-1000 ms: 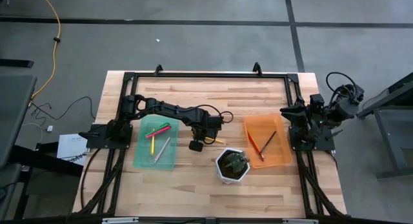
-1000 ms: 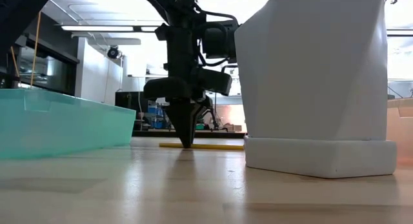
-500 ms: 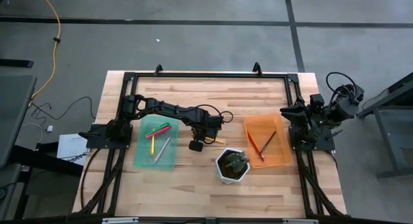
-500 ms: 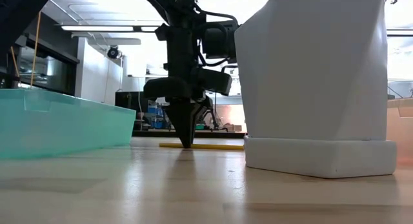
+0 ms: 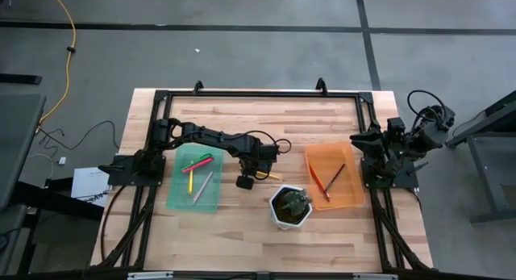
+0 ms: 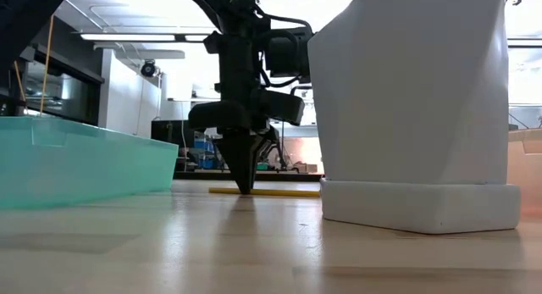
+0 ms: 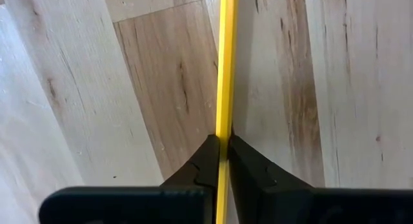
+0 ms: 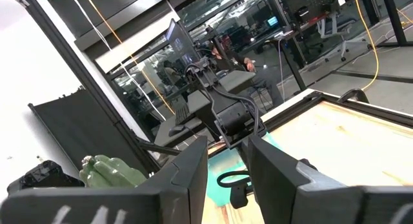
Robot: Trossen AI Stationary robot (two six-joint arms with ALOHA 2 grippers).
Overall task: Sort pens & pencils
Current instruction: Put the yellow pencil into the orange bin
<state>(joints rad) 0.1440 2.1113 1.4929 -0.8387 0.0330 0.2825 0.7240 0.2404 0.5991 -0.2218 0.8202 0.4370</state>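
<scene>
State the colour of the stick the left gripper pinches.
Yellow pencil, clearest in the left wrist view.

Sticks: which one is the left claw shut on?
The yellow stick on the bare table, pinched by the left claw; the others lie in the trays.

Even overhead light on my table [image 5: 242, 231]; shadows soft and short. Level view: ceiling strip lights [image 6: 135, 37] blow out to white glare, my left arm [image 6: 246, 82] silhouetted, near tabletop blurred. Left wrist view sharp, wood grain clear. Right wrist view: window reflections, my fingers [image 8: 187, 179] soft.
</scene>
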